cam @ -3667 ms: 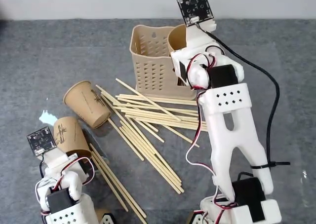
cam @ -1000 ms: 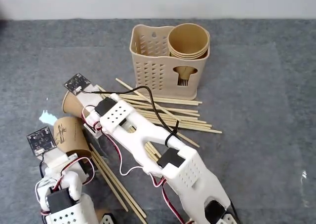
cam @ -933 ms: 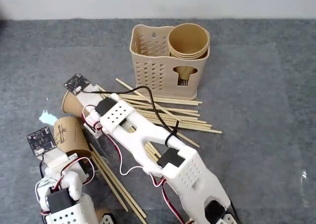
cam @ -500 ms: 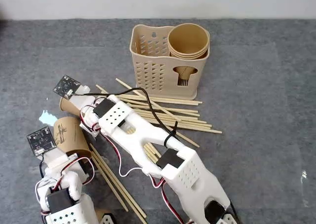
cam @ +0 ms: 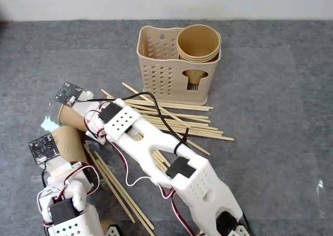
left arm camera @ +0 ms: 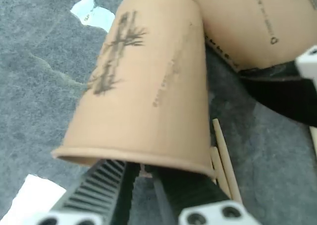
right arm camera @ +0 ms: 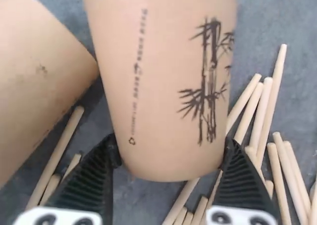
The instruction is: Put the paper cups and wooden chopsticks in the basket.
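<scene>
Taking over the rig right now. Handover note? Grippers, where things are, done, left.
Left gripper: at the rim of the near cup, which lies on its side; grip unclear.
Right gripper: closed on the far cup, also lying down.
Done: stacked cups stand in the basket.
Left: both lying cups, plus the chopsticks scattered on the table in front of the basket.
</scene>
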`<state>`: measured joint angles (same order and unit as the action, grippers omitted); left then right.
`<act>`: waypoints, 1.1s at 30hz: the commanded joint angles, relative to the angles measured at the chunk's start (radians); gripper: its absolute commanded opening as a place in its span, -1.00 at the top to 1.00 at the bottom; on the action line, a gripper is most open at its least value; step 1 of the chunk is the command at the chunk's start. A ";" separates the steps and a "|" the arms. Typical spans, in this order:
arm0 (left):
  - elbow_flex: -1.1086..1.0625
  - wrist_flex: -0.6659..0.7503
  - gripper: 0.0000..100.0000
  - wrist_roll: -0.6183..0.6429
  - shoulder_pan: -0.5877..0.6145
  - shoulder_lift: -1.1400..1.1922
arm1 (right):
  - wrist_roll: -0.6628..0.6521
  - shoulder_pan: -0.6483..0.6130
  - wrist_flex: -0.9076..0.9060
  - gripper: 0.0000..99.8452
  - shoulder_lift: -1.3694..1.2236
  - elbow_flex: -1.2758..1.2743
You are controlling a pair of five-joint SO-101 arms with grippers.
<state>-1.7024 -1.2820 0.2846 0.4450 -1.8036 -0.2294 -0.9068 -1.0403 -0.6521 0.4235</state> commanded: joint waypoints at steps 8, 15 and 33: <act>0.019 0.021 0.97 0.000 0.008 -0.018 | -0.012 0.084 -0.291 0.77 0.317 0.058; 0.019 0.021 0.97 0.000 0.008 -0.018 | -0.008 0.128 -0.544 0.77 0.435 0.058; 0.019 0.021 0.97 0.000 0.008 -0.018 | -0.011 0.243 -0.722 0.77 0.757 -0.402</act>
<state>-1.7024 -1.2820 0.2846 0.4450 -1.8036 -0.2309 -0.6874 -1.7507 -0.0292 0.1197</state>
